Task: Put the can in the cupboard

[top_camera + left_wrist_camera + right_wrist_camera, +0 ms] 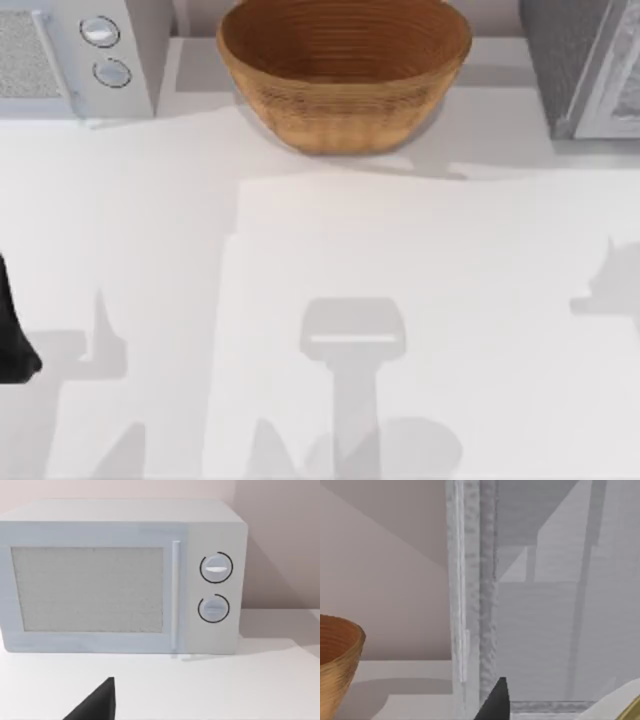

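Top view looks down on a white worktop [320, 300]. A grey cupboard [575, 65] stands at its far right corner, and a white microwave [75, 55] with 2 round dials stands at the far left. A woven brown basket [345, 70] sits between them. My left arm [12, 340] is a dark shape parked at the worktop's left edge.

Left wrist view faces the microwave's front, with the left pincer [97, 702] a dark tip over bare worktop. I cannot tell whether it is spread or pressed together.

Right wrist view has the right pincer [495, 702] close up against the cupboard's door frame, and I cannot tell its state either. Near it lies a pale, gold-rimmed sliver [630, 705]; whether that is the can I cannot tell.
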{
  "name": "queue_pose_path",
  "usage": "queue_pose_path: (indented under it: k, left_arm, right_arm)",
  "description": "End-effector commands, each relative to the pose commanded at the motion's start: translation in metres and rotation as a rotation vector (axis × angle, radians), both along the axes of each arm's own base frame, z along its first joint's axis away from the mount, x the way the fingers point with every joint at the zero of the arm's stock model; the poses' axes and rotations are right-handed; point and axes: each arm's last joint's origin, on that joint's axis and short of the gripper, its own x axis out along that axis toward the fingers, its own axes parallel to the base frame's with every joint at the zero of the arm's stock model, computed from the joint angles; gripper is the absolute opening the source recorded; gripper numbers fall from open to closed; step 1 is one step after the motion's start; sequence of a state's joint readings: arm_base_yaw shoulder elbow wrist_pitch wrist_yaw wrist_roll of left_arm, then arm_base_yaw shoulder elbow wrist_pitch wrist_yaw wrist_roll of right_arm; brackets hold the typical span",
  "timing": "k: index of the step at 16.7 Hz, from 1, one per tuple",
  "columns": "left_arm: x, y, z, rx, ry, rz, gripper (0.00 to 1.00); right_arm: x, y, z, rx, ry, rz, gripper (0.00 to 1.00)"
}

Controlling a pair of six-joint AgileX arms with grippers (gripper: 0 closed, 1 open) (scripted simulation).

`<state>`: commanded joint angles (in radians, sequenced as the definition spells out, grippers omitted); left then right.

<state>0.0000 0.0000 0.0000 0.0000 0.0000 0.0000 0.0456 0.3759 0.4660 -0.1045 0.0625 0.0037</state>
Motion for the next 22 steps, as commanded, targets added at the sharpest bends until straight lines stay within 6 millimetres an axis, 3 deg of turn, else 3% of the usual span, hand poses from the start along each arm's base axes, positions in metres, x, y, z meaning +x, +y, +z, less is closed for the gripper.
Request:
queue_pose_path:
  k: [6,10,15,22]
  left_arm:
    - [0.0,0.0,0.0,0.0,0.0,0.0,1.0]
    - [0.0,0.0,0.0,0.0,0.0,0.0,1.0]
    - [0.0,0.0,0.0,0.0,0.0,0.0,1.0]
    - [0.0,0.0,0.0,0.0,0.0,0.0,1.0]
  right_arm:
    - [0.051,0.013,0.128,0.003,0.017,0.004,0.0]
    - [0.094,0.027,0.188,0.004,0.014,0.01,0.0]
    - [0.132,0.041,0.226,0.004,-0.003,0.014,0.0]
    - [0.138,0.043,0.233,0.006,-0.015,0.011,0.0]
